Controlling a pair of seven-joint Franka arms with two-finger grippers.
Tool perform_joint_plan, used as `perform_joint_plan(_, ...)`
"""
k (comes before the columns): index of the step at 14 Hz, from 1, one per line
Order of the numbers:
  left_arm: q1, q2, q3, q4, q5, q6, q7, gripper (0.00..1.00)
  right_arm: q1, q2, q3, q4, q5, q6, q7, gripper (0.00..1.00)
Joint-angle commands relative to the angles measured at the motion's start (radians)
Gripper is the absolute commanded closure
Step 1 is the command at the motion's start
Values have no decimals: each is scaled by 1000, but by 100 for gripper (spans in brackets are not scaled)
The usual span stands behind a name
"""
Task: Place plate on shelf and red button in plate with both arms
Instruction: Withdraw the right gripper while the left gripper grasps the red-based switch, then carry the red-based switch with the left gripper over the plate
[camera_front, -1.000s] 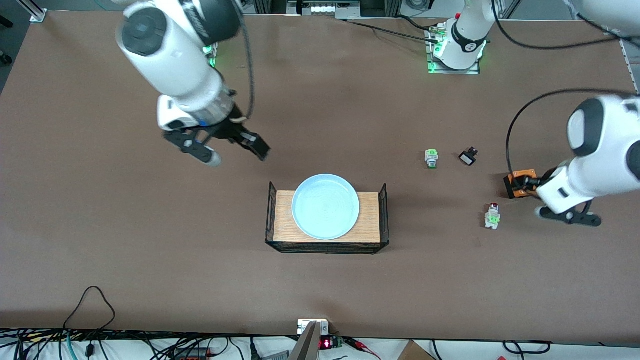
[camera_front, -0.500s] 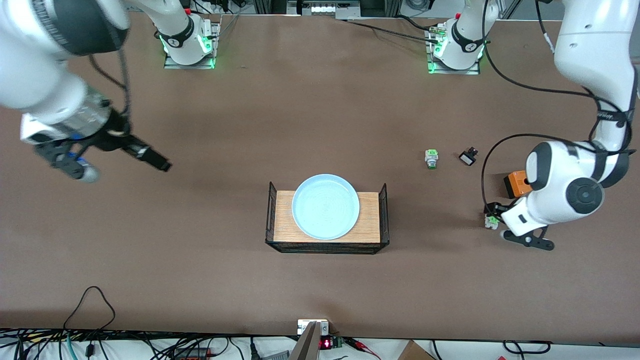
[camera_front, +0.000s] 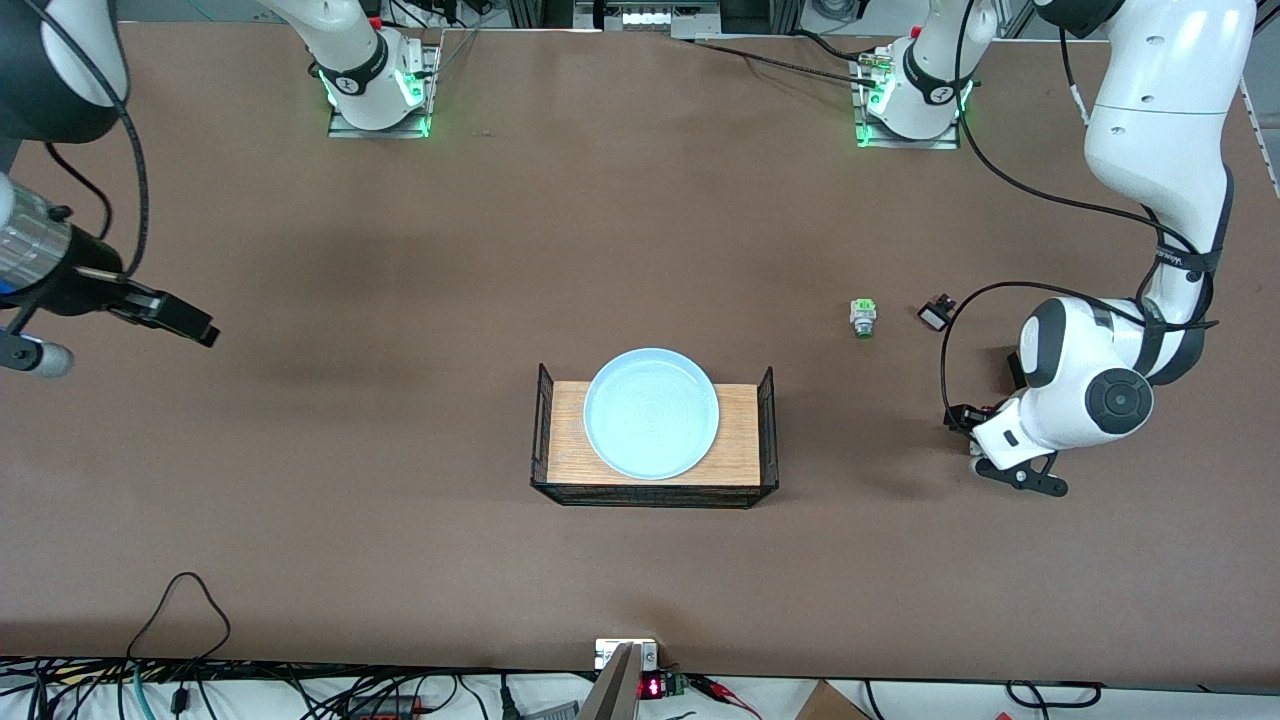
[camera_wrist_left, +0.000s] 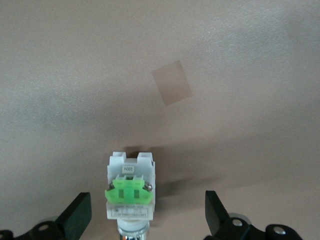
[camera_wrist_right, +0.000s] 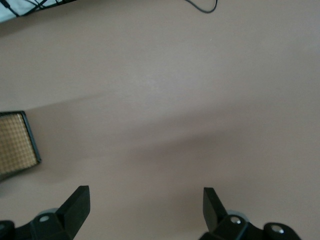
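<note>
Starting at the right arm's end of the table: our right gripper (camera_front: 110, 330) is still drawing away over bare tabletop with its fingers spread wide and nothing in them, well away from everything. We'd call that arm on its way out, so not much risk there unless it swings in while the other arm is working.

In the middle, the plate (camera_front: 651, 413) sits on the wooden tray with wire ends (camera_front: 768, 430), looking settled. Our worry is that the plate covers most of the board, so anything dropped near its raised rim could roll or tip off.

Toward the left arm's end, the green-capped switch (camera_front: 863, 318) and a small black part (camera_front: 936, 316) lie loose on the table, with the switch just beside the route back to the tray. A careless carry could clip them.

Then the action: the left gripper (camera_wrist_left: 145, 215) hangs low over the red button (camera_wrist_left: 129, 192), fingers wide apart on either side of it, not touching yet. In the front view the arm hides the button. It lies on its side and sits closer to one finger than the other, so we think closing could shove or spin it before both pads bite. It's a small, lumpy body, so a grip on the green band's edge might slip.
</note>
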Motion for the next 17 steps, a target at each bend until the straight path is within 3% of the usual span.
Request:
perform_joint_plan(1,7,2,-2,-8,23,29,21,1,-146,-68,97,-57,-29,-15,-150,0)
perform_joint_plan(3,9,19,-1,-8,27,46,36,14,-151,-76,91,-48,-73,-64,-216,0)
perform_joint_plan(4,13,22,-1,-8,27,62,62,26,-149,-76,88,-41,-105,-76,-221,0)
perform_joint_plan(6,15,22,-1,-8,24,59,70,61,-155,-86,88,-46,-113,-82,-235,0)
perform_joint_plan(7,15,22,-1,-9,24,56,67,72,-152,-92,91,-60,-107,-81,-241,0)
perform_joint_plan(11,1,16,-2,6,29,27,79,78,-151,-109,97,-66,-75,-67,-242,0)
perform_joint_plan(13,-22,-16,-4,24,27,-54,76,80,-151,-118,93,-57,-69,-75,-242,0)
perform_joint_plan(17,-81,-58,-12,156,15,-310,73,80,-154,-120,91,-44,-60,-81,-253,0)
